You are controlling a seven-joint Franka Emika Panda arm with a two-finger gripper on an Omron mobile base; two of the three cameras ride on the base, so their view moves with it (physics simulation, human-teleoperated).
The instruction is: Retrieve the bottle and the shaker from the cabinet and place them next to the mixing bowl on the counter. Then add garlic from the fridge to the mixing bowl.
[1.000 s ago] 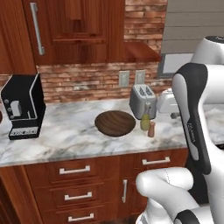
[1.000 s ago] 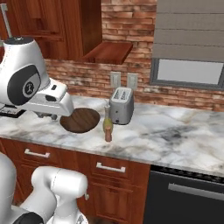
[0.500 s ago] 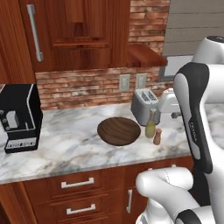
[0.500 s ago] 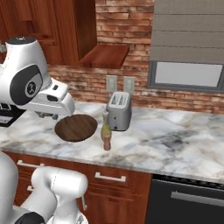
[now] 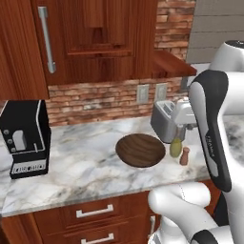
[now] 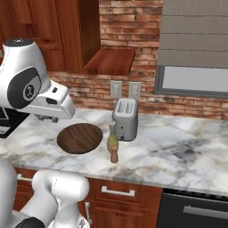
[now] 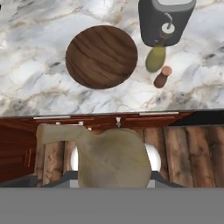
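One pale tan garlic bulb (image 7: 114, 159), roundish with a stubby stem poking off to one side, sits right up against the hand camera, pinched in the two-finger gripper (image 7: 114, 177), whose jaws are drawn in tight on it. Ahead of the gripper in the hand view lies the round, shallow dark brown wooden mixing bowl (image 7: 101, 57), sitting on the white marble counter with grey veins (image 7: 35, 52), and the bulb is well apart from it, on the near side of the counter's edge over the wooden floor. Off to the right of the bowl from here, the olive yellow-green bottle with its long thin neck (image 7: 155, 57) stands just beside the small slim brown shaker with a paler top (image 7: 162, 77), both upright and near the bowl. Right behind the bottle is a grey two-slot toaster (image 7: 165, 19). Out wide now: from the left base camera the bowl (image 5: 140, 150), bottle (image 5: 176, 147) and shaker (image 5: 185, 156) line up along the counter (image 5: 81, 167), with a black coffee machine (image 5: 25, 138) far off at the other end and the reddish-brown wooden wall cabinet (image 5: 90, 43) overhead. The right base camera picks out the bowl (image 6: 80, 138), bottle (image 6: 112, 141), shaker (image 6: 114, 154) and toaster (image 6: 124, 119).
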